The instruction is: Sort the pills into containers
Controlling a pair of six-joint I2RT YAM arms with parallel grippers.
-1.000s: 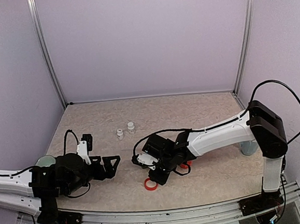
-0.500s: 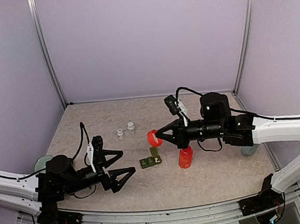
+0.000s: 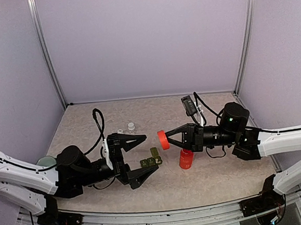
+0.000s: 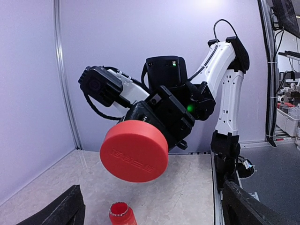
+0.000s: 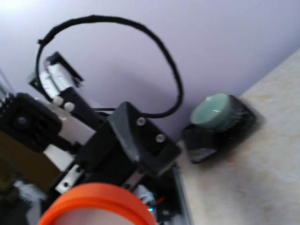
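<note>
containers (image 3: 150,162): dark green three-cell strip, one lid raised, centre of frame on surface (image 3: 88,122)
left claw (image 3: 146,153): wide open, just beside containers
right claw (image 3: 169,138): clamped on red cap (image 3: 163,139), upper left of red bottle (image 3: 185,158)

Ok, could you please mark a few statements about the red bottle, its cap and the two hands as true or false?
1. The right hand holds the red cap above the table. True.
2. The red bottle lies on its side. False: it stands upright on the table, with its mouth open.
3. The left hand is open and holds nothing. True.
4. The small white bottles stand nearer to the arm bases than the red bottle. False: they stand farther back, and to its left in the top view.
</note>
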